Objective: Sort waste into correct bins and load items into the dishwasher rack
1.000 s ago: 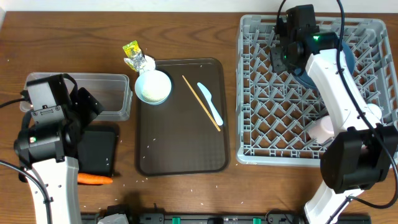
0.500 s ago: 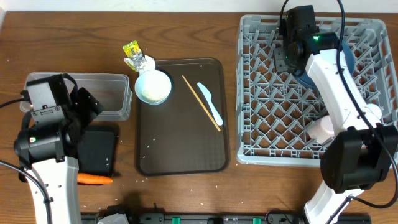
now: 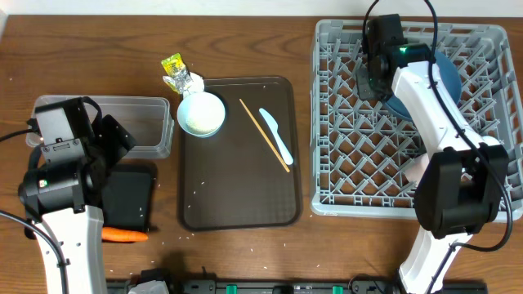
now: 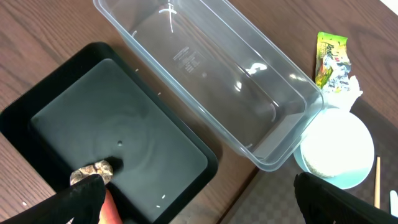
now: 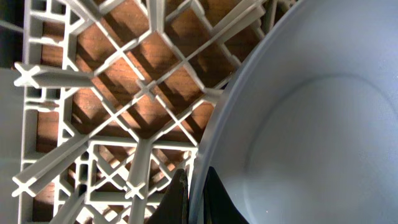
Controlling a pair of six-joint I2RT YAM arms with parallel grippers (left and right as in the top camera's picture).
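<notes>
Right tool [image 5: 196, 198], jaws almost together, pinches rim of blue plate [image 5: 298, 124].

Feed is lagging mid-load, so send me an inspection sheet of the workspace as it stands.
Surface: wooden table, loose rice specks near front edge.
Job's things: blue plate and pink cup in rack; white bowl, knife on brown tray; wrapper, carrot on table; food piece in black tray; clear tub beside it.
Clutter: chopstick on brown tray.
End effectors: left end effector open, empty; right end effector shut on blue plate rim.
Cables: black leads at both arms.
Surroundings: nothing seen.
</notes>
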